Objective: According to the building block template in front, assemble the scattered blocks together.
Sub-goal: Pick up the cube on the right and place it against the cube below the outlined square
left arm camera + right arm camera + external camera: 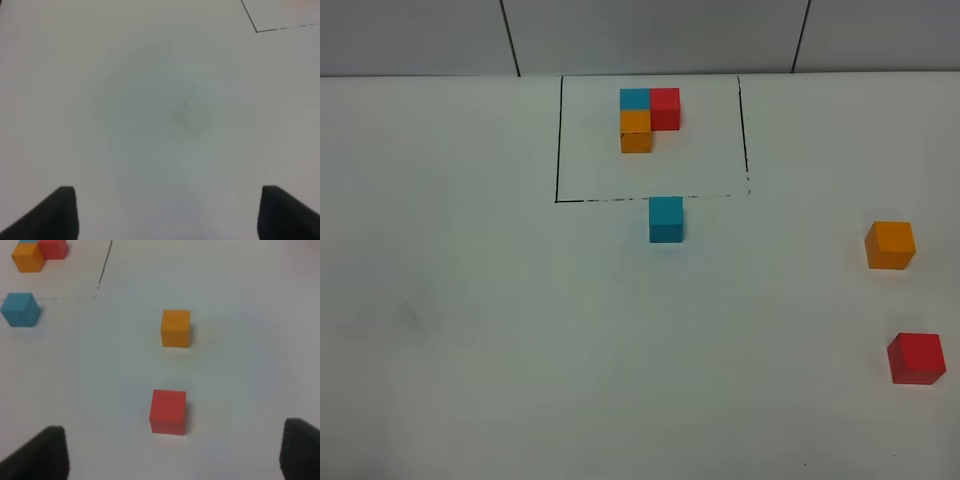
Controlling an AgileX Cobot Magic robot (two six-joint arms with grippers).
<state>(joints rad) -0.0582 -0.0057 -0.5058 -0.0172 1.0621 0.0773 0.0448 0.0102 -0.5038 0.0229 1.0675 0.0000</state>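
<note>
Nearest you, both tools are empty. Your left gripper hangs over the bare left side of the counter, black fingers spread wide with nothing between them. Your right gripper is spread just as wide and also holds nothing.

By my reading, the assembly has not begun: none of the three loose cubes touches another.
- **Red cube**: it sits by the right edge, toward the near right corner.
- **Orange cube**: it lies beyond the red one along the same edge, well apart from it.
- **Teal-blue cube**: it stands around the middle of the counter, just outside the near line of the drawn frame.
- **Building block template**: it is inside that frame by the far edge. Blue and red sit side by side, and orange touches the blue on its near side, making an L.

You have every join left to make.

The cubes are equal in size, matte, flat-faced and crisp-edged, and I cannot tell what they are made of. The counter is smooth, dull white, with a faint grey smudge on the left. The frame is a thin black line, broken along its near side.
</note>
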